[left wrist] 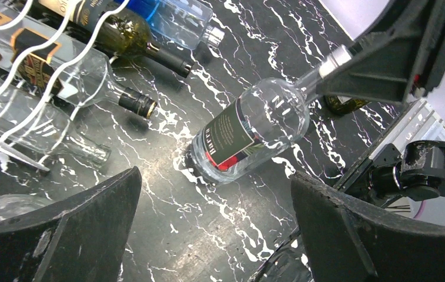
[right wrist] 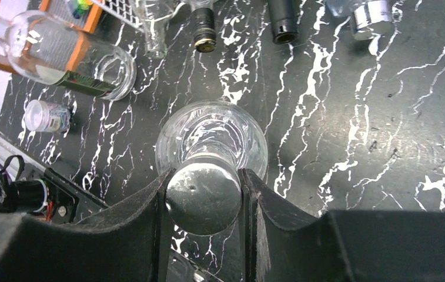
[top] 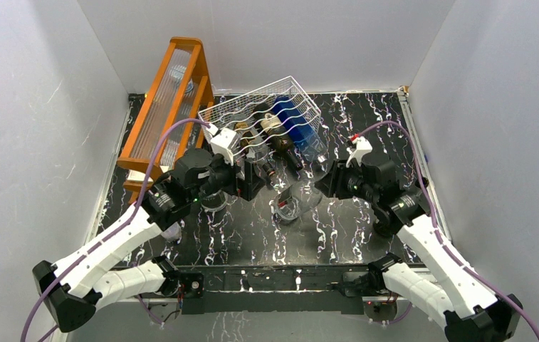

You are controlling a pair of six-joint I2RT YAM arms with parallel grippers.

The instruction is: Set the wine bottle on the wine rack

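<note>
The wine bottle (top: pixel 296 199) is clear glass with a dark label and hangs tilted, base down and low over the table's middle. My right gripper (top: pixel 328 182) is shut on its capped neck. In the right wrist view the fingers (right wrist: pixel 149 205) clamp the round cap (right wrist: pixel 203 197), with the bottle's body (right wrist: pixel 211 138) below. The left wrist view shows the bottle (left wrist: pixel 249 132) ahead. My left gripper (top: pixel 252 182) is open and empty (left wrist: pixel 214 194), just left of the bottle. The white wire wine rack (top: pixel 252 114) stands at the back and holds several bottles lying down.
A tall orange wooden frame (top: pixel 170 92) stands at the back left. Another clear bottle (right wrist: pixel 70 56) stands by the left arm, with a small jar (top: pixel 170 229) nearer the front. A dark bottle (left wrist: pixel 342 104) is partly hidden behind the right arm.
</note>
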